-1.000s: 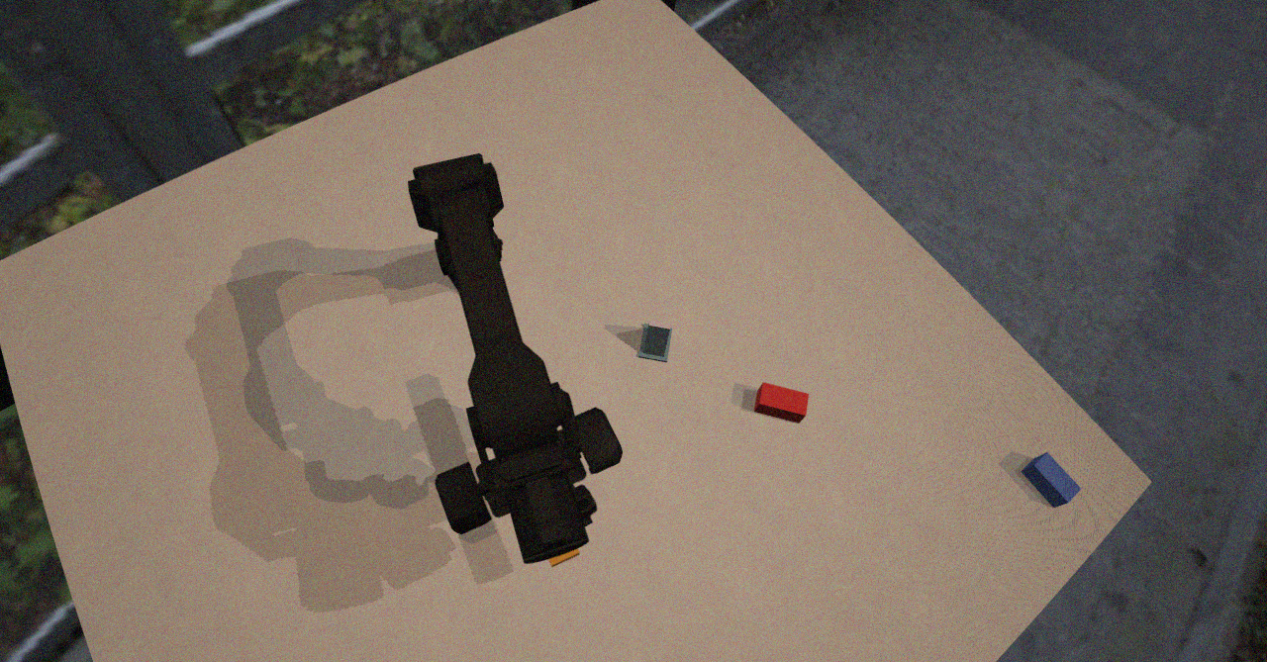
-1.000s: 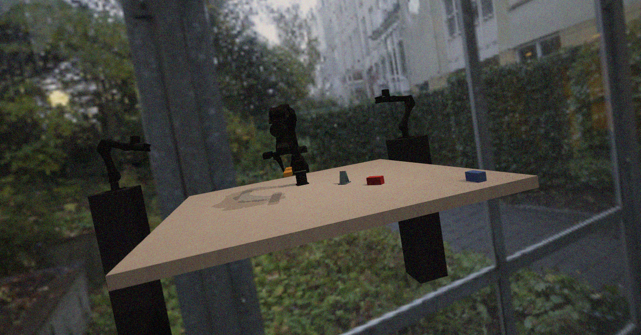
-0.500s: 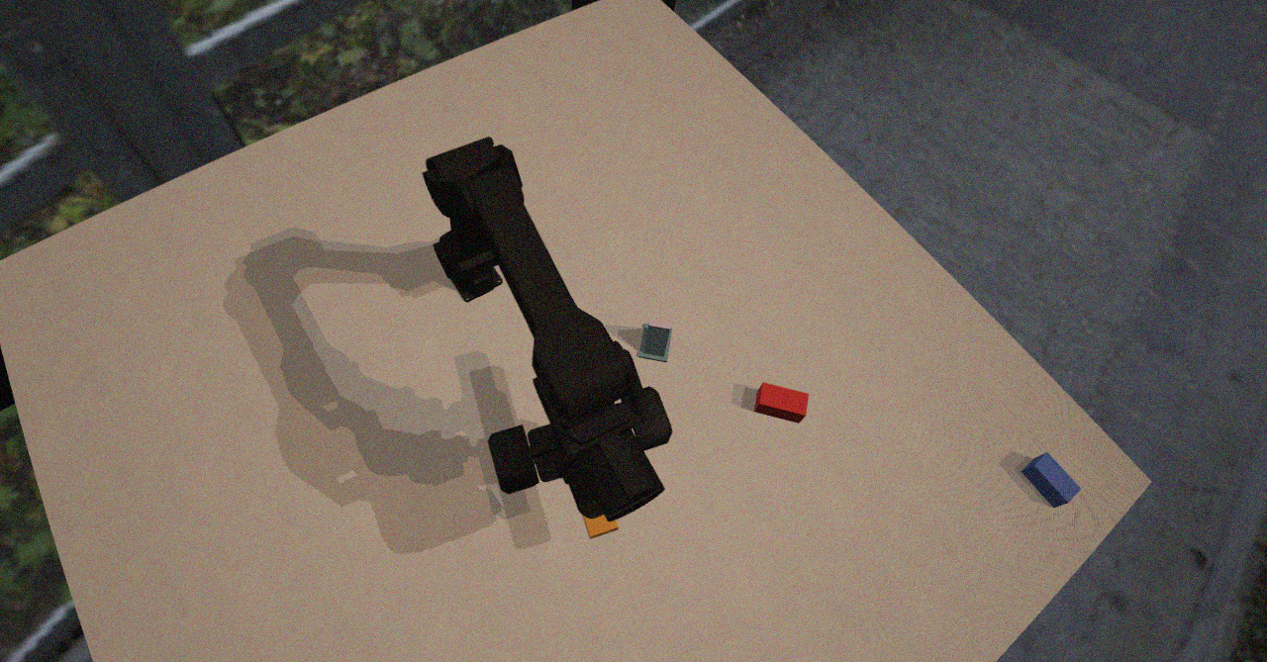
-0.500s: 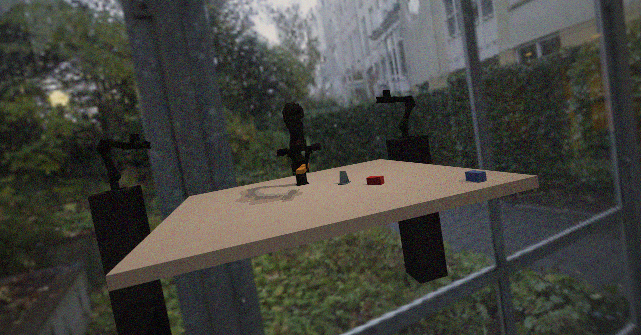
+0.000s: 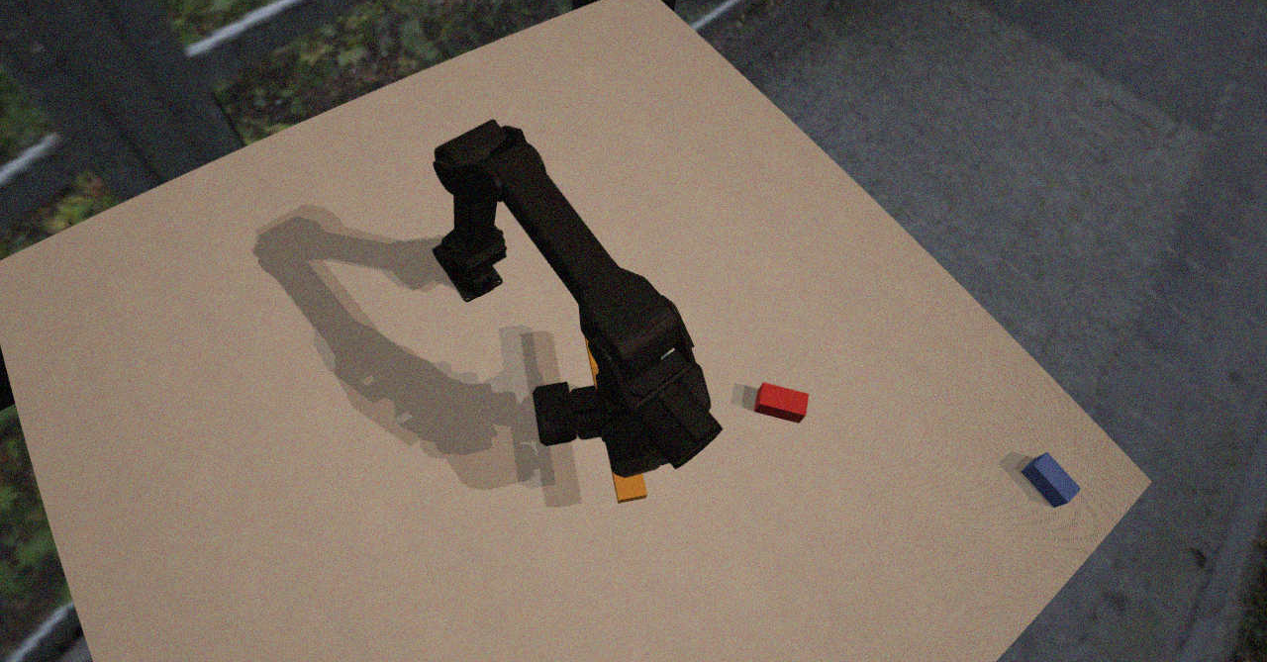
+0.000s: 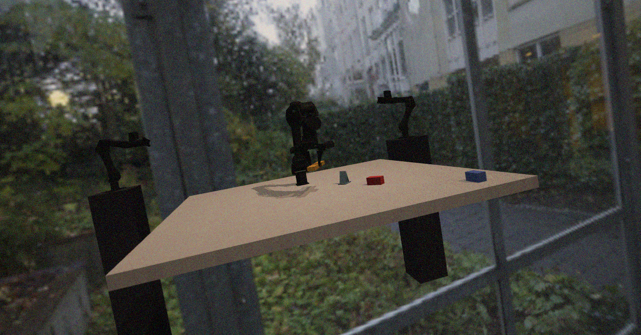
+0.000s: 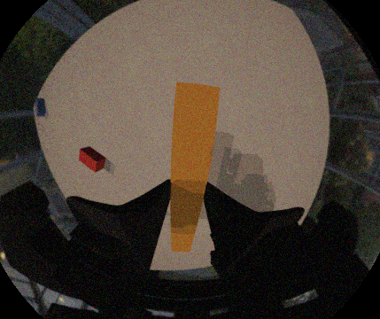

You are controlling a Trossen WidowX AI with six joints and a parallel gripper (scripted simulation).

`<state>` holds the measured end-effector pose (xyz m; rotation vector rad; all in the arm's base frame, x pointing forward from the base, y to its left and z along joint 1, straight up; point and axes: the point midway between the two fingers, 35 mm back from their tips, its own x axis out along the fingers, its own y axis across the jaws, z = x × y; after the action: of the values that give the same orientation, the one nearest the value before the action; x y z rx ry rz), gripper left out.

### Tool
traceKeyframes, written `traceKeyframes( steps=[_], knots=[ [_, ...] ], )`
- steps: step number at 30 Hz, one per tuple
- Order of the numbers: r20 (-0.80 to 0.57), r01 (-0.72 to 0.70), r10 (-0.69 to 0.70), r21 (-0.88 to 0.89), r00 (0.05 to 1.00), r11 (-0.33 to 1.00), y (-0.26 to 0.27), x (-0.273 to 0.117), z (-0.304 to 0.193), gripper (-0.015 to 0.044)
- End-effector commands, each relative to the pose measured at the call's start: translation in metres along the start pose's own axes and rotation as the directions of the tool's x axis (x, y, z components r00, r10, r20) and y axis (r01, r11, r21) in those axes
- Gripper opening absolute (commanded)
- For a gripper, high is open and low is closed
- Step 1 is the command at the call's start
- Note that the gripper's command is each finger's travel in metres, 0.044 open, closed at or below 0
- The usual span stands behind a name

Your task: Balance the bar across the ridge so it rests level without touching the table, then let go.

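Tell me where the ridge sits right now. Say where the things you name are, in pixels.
In the exterior view, the grey ridge [image 6: 343,178] stands on the table between the raised orange bar [image 6: 315,166], to its left in the picture, and the red block [image 6: 375,180], its nearest neighbour, to its right.

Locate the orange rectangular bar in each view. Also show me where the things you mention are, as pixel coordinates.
Top: lower centre, mostly under the arm; its ends [image 5: 630,487] show.
Exterior: centre, left of the grey wedge-shaped ridge [image 6: 343,178], above the table [image 6: 269,216].
Wrist: centre, running down between the gripper's [image 7: 189,188] fingers; orange bar [image 7: 194,133].
Shared landmark: red rectangular block [image 5: 781,402] [image 6: 375,180] [image 7: 92,159].
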<state>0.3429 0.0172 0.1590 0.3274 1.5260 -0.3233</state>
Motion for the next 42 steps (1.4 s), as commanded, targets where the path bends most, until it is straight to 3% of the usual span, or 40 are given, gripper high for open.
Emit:
traceKeyframes(
  steps=[1,42],
  knots=[
    [0.006,-0.007,0.007,0.035,1.0,0.999,0.011,-0.003,-0.01,0.0],
    [-0.003,-0.012,0.014,0.363,1.0,0.932,0.087,0.0,-0.124,0.0]
  ],
)
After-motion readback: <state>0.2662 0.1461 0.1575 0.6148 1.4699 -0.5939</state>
